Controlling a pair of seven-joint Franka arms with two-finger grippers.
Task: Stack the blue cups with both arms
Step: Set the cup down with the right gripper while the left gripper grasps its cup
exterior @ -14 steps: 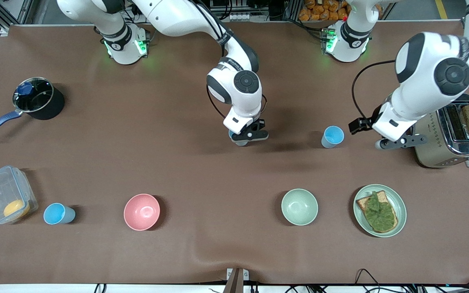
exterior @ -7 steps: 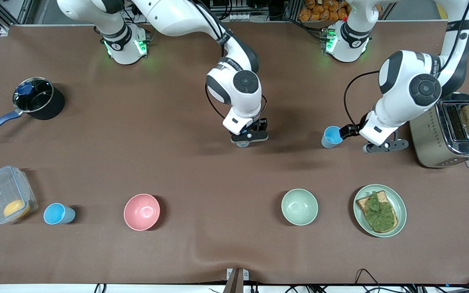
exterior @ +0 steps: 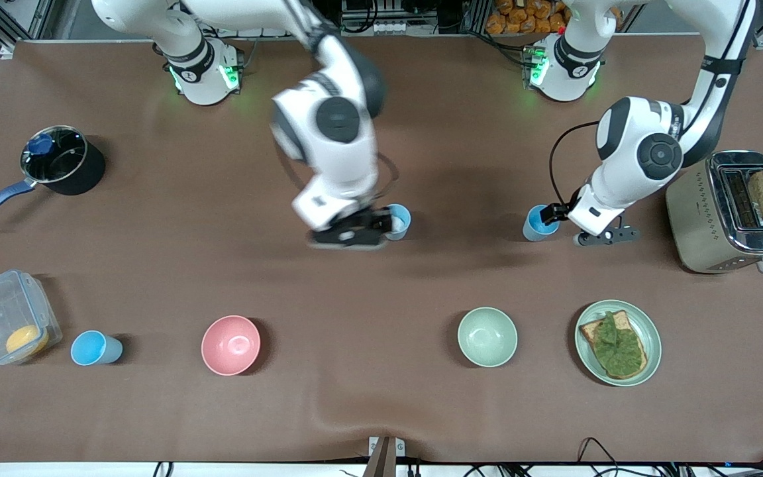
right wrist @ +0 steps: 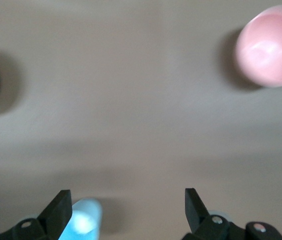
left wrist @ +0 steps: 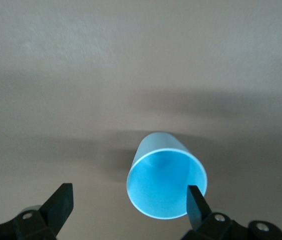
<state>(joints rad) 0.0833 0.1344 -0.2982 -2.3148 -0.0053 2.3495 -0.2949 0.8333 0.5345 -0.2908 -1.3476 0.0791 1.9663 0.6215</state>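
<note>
Nearest the front camera, well clear of both grippers, a blue cup (exterior: 95,348) stood untouched beside a clear lidded container (exterior: 9,325) at the right arm's end of the table. In the same row sat the pink bowl (exterior: 230,344), the pale green bowl (exterior: 487,336) and a plate of toast (exterior: 618,342); none of them belonged to the stacking.

Farther from the camera, the right gripper (exterior: 350,233) hung high over the table, jaws wide and holding nothing. The cup with the whitish patch (exterior: 397,221) stood upright below its fingers, toward the left arm's end. It looked set down there as the base of the stack.

In the same row, the left gripper (exterior: 570,225) was down at the third cup (exterior: 540,222). In the left wrist view its spread fingers (left wrist: 196,205) straddled the rim, one tip in front of the cup's mouth, with nothing yet clamped. That placement suggested a grasp was about to follow, so that this cup could be carried over to the released one.

A toaster (exterior: 729,212) stood beside the left gripper toward that arm's end, and a saucepan (exterior: 62,161) stood near the right arm's end.
</note>
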